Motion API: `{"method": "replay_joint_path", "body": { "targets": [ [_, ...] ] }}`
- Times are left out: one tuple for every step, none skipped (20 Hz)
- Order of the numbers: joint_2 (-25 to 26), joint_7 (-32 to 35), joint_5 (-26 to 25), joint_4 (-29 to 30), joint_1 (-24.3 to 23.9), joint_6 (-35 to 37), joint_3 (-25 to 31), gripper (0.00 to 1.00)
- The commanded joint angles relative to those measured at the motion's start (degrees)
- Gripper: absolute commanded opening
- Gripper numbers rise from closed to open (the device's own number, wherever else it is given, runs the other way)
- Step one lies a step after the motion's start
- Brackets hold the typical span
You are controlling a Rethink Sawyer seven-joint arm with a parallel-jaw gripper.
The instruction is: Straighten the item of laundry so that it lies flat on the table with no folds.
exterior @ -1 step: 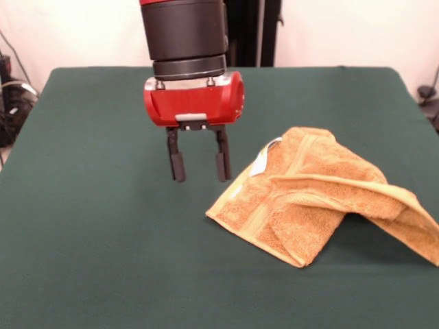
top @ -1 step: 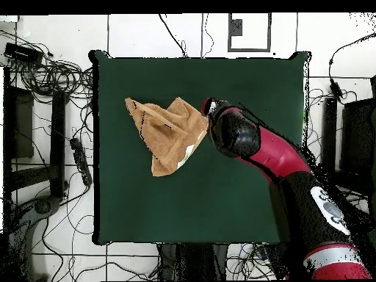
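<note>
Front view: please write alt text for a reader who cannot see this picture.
A folded, rumpled orange-tan towel lies on a dark green table, its small white tag showing near one woven border band. To the picture's left of it, the red and black arm's end effector hangs open and empty, clear of the towel.

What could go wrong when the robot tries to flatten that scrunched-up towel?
The towel is folded over itself, so the open fingers might pinch two layers together and drag the fold along. One end also lies near the table edge, so a pull that way could slide it off.
</note>
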Motion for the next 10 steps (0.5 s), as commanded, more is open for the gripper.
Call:
{"method": "replay_joint_path", "body": {
  "targets": [
    [4.39, 15.01, 3.6, 6.47, 1.26, -2.81, 7.78, 1.0],
    [4.67, 14.94, 3.54, 6.46, 1.11, -3.07, 8.01, 1.0],
    [4.99, 14.77, 3.51, 6.17, 1.03, -3.2, 8.11, 1.0],
    [5.4, 14.65, 3.48, 5.95, 0.95, -3.45, 8.22, 1.0],
    [5.91, 14.55, 3.3, 5.8, 0.86, -4.02, 8.44, 1.0],
    [6.53, 14.33, 3.26, 5.48, 0.68, -4.2, 8.72, 1.0],
    [7.15, 14.17, 3.09, 5.36, 0.44, -4.61, 9.14, 1.0],
    [7.79, 13.97, 2.93, 5.02, 0.25, -4.98, 9.5, 1.0],
    [8.45, 13.84, 2.75, 4.7, 0.06, -5.45, 9.88, 1.0],
    [9.06, 13.82, 2.61, 4.44, -0.14, -6.02, 10.29, 1.0]
  ]
}}
